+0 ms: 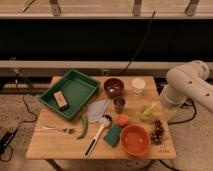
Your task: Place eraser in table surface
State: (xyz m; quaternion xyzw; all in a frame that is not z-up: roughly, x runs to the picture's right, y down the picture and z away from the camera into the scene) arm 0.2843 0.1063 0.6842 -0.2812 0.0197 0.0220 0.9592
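The eraser (pixel 61 99) lies inside the green tray (pixel 82 80) at the far left corner of the bench, not on the table surface (pixel 50 142) itself. The white arm (pixel 189 82) reaches in over the right edge, with the gripper (pixel 170 107) hanging low just beyond that edge, well apart from the tray; whether it is open or closed cannot be told. An orange bowl (pixel 135 140), green sponge (pixel 113 135) and dish brush (pixel 99 132) sit toward the near edge, and a fork (pixel 57 129) lies near the near left corner.

Green tray (pixel 81 86), fork (pixel 56 129), dish brush (pixel 99 132), green sponge (pixel 113 135), orange bowl (pixel 135 140)
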